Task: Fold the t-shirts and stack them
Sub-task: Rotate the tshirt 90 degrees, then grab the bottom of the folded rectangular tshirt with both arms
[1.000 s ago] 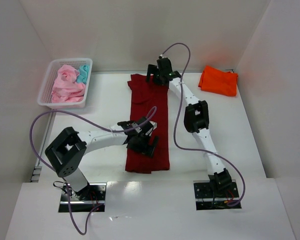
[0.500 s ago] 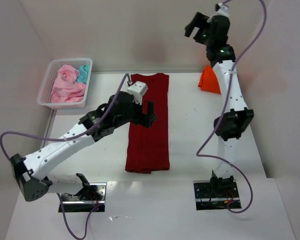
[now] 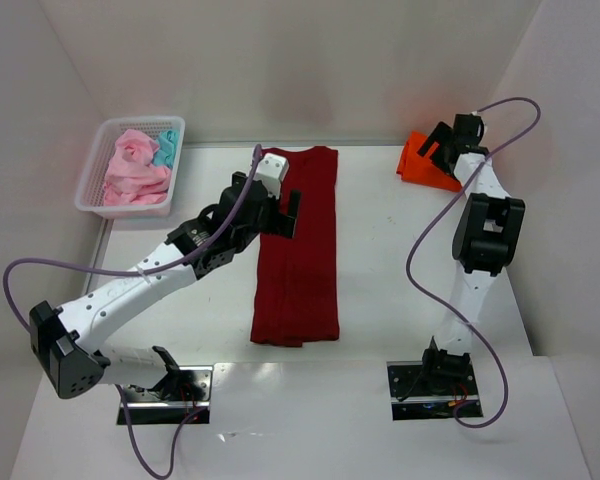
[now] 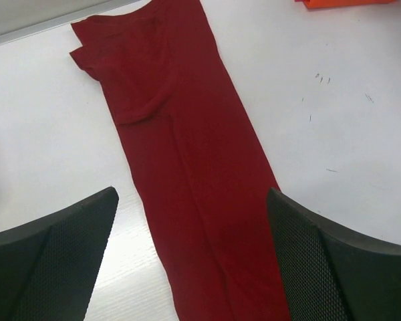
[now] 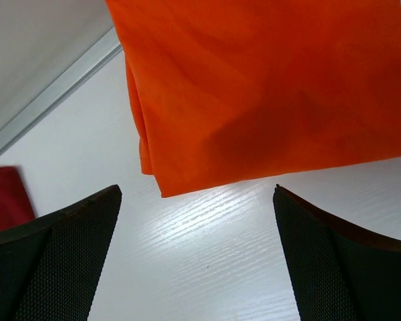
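Note:
A dark red t-shirt (image 3: 300, 250) lies flat mid-table, folded lengthwise into a long strip. My left gripper (image 3: 270, 213) hovers open over its far half; in the left wrist view the red t-shirt (image 4: 187, 154) runs between the wide-apart fingers (image 4: 67, 254) of the gripper (image 4: 192, 194), untouched. A folded orange t-shirt (image 3: 418, 167) lies at the back right. My right gripper (image 3: 435, 150) hangs open just above it. In the right wrist view the orange t-shirt (image 5: 267, 80) lies ahead of the empty gripper (image 5: 197, 190). Pink t-shirts (image 3: 135, 170) and a teal one (image 3: 166, 150) fill the basket.
The white mesh basket (image 3: 90, 195) stands at the back left corner. White walls close in the table on the left, back and right. Purple cables loop from both arms. The right arm stands folded along the right side.
The right arm left the red shirt's far end, swung high, and came down over the orange shirt. The left arm moved from the shirt's near half to its far half. The shirt's top edge now lies flat.

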`<state>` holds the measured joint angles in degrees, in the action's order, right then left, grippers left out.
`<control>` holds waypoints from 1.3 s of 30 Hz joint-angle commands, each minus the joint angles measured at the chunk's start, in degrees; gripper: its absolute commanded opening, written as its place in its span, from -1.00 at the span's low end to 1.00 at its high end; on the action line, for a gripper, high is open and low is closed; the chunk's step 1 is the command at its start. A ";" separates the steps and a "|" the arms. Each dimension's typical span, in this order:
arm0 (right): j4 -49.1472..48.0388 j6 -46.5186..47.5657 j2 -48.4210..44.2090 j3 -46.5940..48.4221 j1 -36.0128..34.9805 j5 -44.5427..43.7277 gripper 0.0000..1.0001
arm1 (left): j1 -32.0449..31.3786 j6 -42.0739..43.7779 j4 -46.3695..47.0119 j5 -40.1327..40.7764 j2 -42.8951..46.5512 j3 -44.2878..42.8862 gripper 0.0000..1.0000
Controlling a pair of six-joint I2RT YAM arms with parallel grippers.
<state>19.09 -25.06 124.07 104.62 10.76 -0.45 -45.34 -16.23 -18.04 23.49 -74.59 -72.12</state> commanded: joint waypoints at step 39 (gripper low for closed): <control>7.37 -4.21 12.69 9.20 0.48 -38.04 1.00 | 8.60 -3.55 0.99 -11.53 1.29 3.66 0.98</control>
<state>26.17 -28.27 138.23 113.58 9.47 -33.69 -37.12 -18.48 -18.22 13.28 -73.54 -68.10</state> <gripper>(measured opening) 0.999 0.990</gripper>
